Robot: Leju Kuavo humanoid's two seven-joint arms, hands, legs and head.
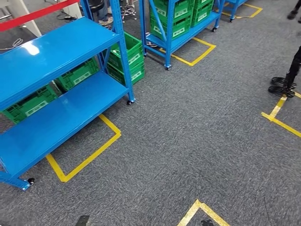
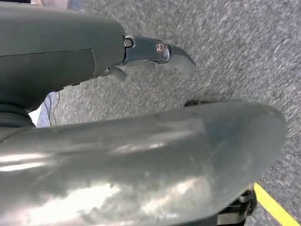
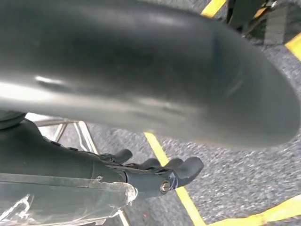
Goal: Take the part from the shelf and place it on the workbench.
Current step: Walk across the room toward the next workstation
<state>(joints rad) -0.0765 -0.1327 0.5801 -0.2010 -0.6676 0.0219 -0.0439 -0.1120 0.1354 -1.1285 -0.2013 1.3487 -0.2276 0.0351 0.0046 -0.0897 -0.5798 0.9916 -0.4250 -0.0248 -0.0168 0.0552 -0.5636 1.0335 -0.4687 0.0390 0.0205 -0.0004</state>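
Head view: blue shelf rack (image 1: 53, 94) at left on grey carpet (image 1: 184, 141), two bare blue decks, castors outside a yellow tape outline (image 1: 85, 157); green crates (image 1: 126, 59) stacked behind & under it, 2nd blue rack (image 1: 177, 28) w/ more green crates further back; a person's dark leg and shoe (image 1: 289, 77) at right edge. No part can be made out on either deck, so can't tell where the task's part sits or how it looks. Left wrist view, unlike head view, gives the left hand (image 2: 156, 52): dark fingers out straight over blurred carpet, nothing in them, released. Right wrist view gives the right hand (image 3: 160, 172): fingers lying side by side, slightly curved, nothing held, slack; yellow floor tape beneath, pale metal legs (image 3: 78, 134) of some frame nearby.
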